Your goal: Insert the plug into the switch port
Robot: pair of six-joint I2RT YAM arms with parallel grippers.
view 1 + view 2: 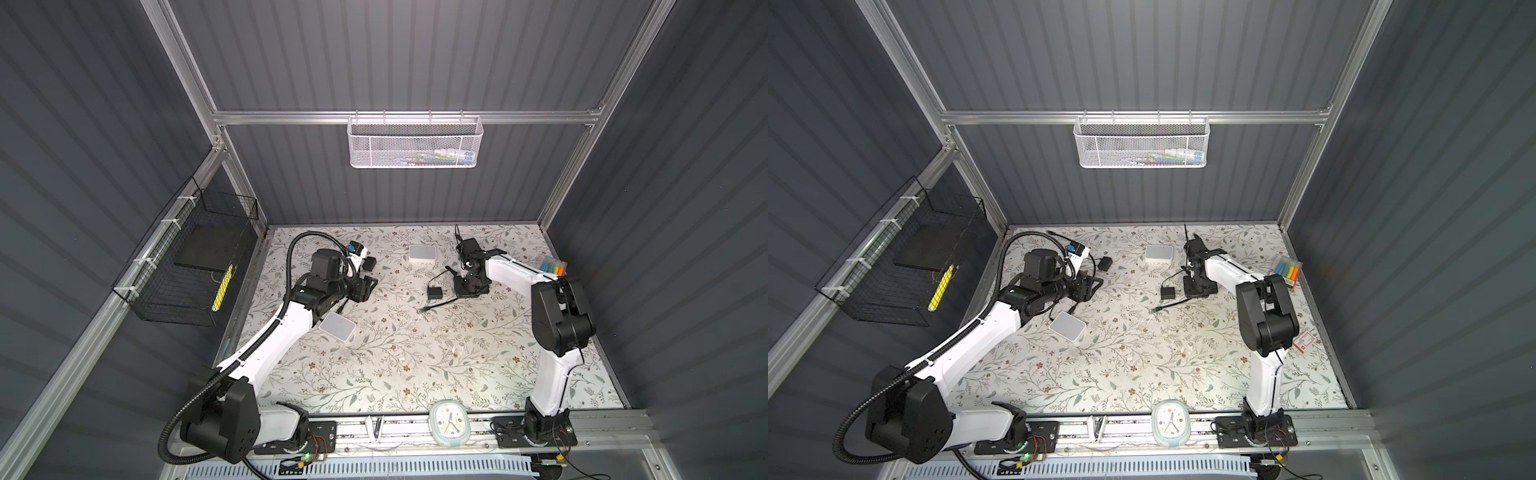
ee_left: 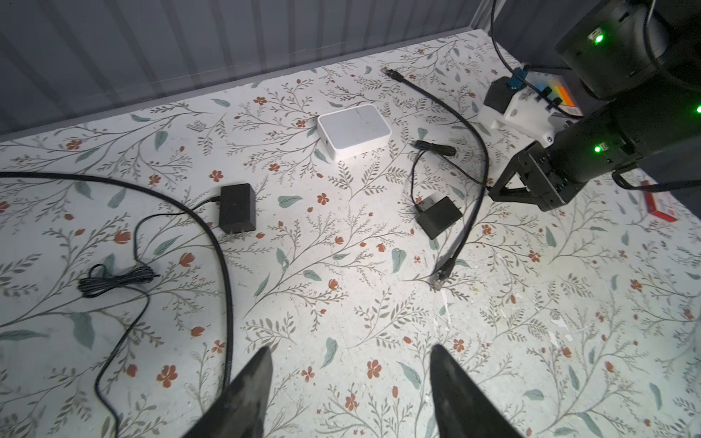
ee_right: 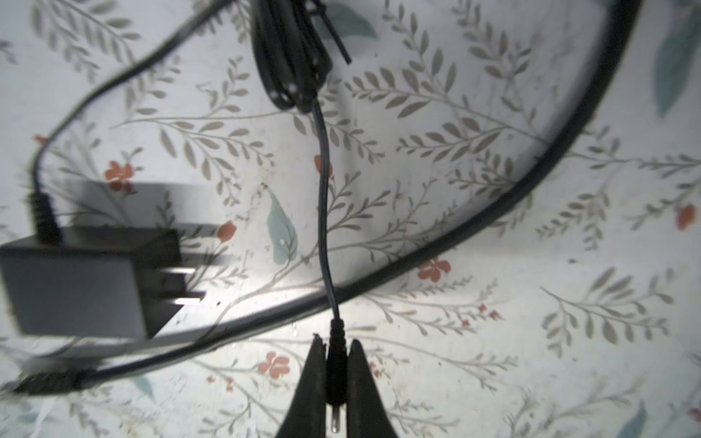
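My right gripper (image 3: 337, 343) is shut on the small black barrel plug (image 3: 337, 368); its metal tip sticks out behind the fingertips. The plug's thin cord runs to a black power adapter (image 3: 83, 288) lying on the table. In both top views the right gripper (image 1: 467, 286) (image 1: 1198, 286) points down beside that adapter (image 1: 435, 293). One white switch (image 1: 422, 252) (image 2: 354, 129) lies at the back middle. Another white switch (image 1: 337, 327) lies by the left forearm. No port shows. My left gripper (image 2: 351, 349) (image 1: 368, 286) hangs open over bare table.
A black network cable (image 2: 470, 159) curves past the right gripper, its clear connector (image 2: 440, 278) on the mat. A second black adapter (image 2: 236, 208) with bundled cord lies at the left. A marker box (image 1: 552, 266) sits back right, a clock (image 1: 449, 424) at the front edge.
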